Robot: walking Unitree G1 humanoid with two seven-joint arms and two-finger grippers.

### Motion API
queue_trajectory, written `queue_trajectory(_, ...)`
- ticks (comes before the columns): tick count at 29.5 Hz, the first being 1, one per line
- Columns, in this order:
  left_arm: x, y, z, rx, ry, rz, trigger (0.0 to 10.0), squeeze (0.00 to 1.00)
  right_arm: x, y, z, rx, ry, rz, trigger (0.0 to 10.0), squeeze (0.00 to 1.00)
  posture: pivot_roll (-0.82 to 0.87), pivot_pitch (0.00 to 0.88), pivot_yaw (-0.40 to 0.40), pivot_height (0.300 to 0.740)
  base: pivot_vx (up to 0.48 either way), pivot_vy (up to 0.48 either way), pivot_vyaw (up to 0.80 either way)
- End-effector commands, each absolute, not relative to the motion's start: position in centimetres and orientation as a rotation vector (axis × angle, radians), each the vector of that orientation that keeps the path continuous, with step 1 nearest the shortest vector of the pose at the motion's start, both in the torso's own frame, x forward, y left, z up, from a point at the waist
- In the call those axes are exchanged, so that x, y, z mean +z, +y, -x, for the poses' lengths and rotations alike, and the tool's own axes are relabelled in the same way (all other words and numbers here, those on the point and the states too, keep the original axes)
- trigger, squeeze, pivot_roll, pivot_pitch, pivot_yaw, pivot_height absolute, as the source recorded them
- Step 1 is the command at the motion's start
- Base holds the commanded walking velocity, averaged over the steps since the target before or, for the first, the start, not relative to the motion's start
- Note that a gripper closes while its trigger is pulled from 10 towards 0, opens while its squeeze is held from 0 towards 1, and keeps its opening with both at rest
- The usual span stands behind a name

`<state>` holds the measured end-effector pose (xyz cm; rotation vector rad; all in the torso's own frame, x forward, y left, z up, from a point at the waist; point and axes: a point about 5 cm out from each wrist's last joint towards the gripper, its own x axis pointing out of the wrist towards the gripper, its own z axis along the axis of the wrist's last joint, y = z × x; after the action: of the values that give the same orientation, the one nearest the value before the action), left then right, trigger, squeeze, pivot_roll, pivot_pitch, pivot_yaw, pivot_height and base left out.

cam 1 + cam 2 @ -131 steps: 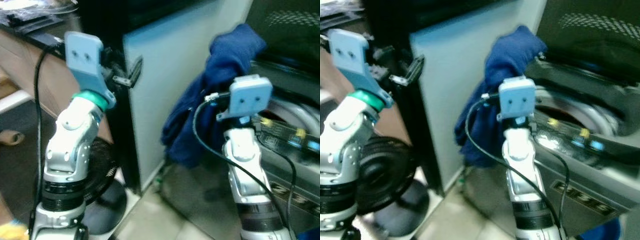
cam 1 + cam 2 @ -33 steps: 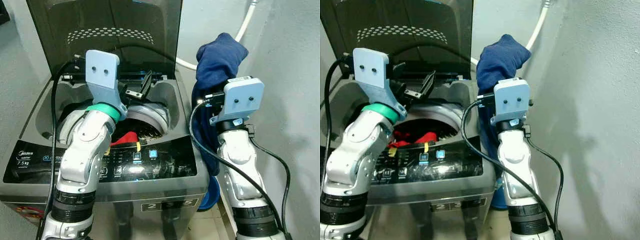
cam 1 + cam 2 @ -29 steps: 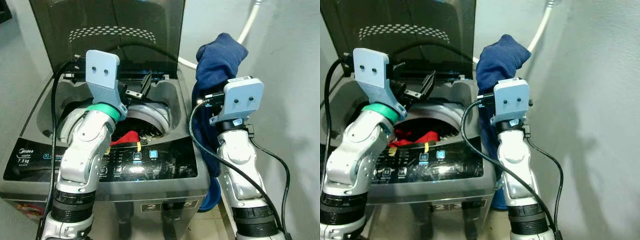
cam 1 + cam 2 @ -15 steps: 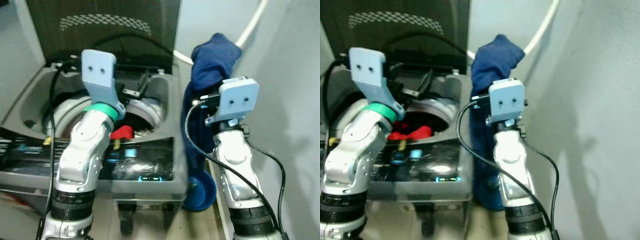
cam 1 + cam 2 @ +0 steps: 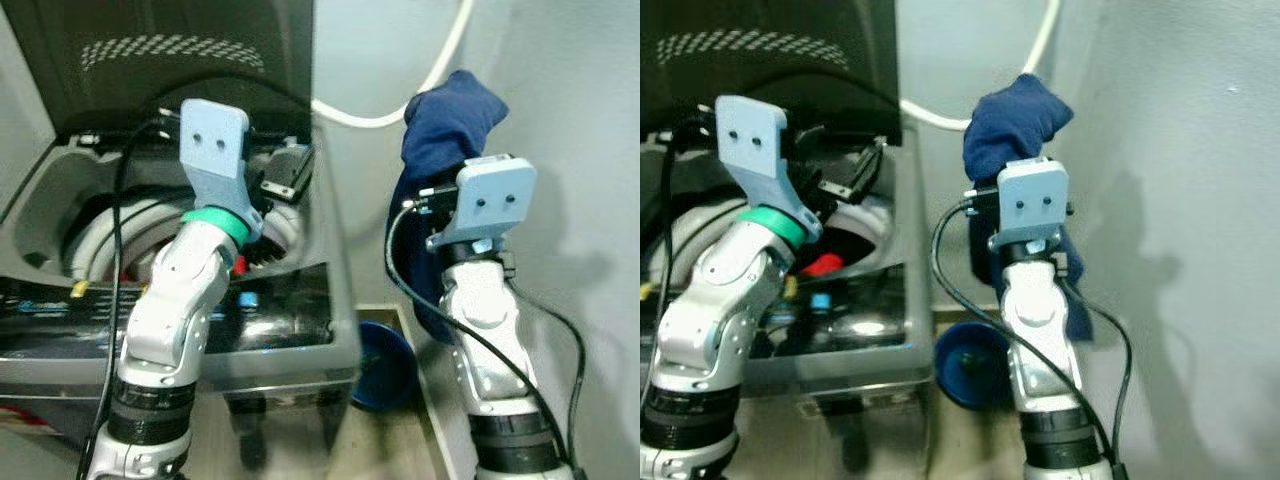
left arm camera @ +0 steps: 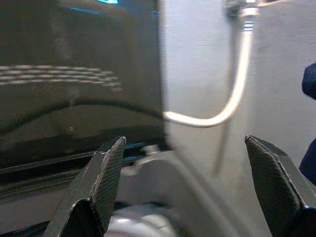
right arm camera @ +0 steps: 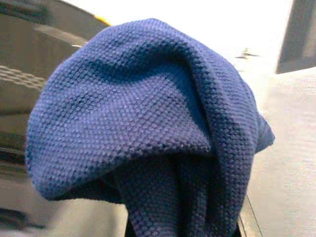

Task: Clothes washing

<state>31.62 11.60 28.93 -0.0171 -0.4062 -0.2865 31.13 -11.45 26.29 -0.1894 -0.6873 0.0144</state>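
Observation:
A grey top-loading washing machine [image 5: 300,325] stands at the left with its dark lid [image 5: 150,60] up. A bit of red clothing [image 5: 818,265] lies in the drum. My left gripper [image 5: 288,178] is raised over the drum's right rim, open and holding nothing; its fingers [image 6: 106,177] stand wide apart in the left wrist view. My right gripper [image 5: 452,160] is held up to the right of the machine, in front of the wall, shut on a dark blue knitted garment [image 7: 148,118]. The garment bunches above the fingers and hangs down behind the arm, hiding them.
A white hose [image 5: 410,105] curves along the wall behind the machine. A blue basin [image 5: 385,350] sits on the floor between the machine and the grey wall [image 5: 590,200], which is close on the right.
The view has swung to the right, so the washing machine sits further left in the picture. Both arms keep their raised pose; the blue garment stays in my right gripper.

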Motion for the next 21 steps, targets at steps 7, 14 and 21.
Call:
queue_trajectory(7, 28.68, 11.62, -31.61, -0.282, -0.398, 0.020, 10.0, 0.00, 26.58, -11.42, -30.89, 0.015, -0.711, 0.193, 10.0, 0.00, 0.09, 0.000, 0.047, 0.733, 0.000, 0.480, 0.00)
queue_trajectory(14, 28.53, 11.66, -31.72, -0.276, -0.389, 0.008, 10.0, 0.00, 26.59, -11.40, -30.87, 0.013, -0.712, 0.193, 10.0, 0.00, 0.09, 0.000, 0.050, 0.733, 0.000, 0.266, 0.00)
queue_trajectory(21, 28.45, 11.67, -31.80, -0.273, -0.383, -0.005, 10.0, 0.00, 26.56, -11.37, -30.84, 0.013, -0.712, 0.193, 10.0, 0.00, 0.09, 0.000, 0.050, 0.733, 0.000, 0.000, 0.00)
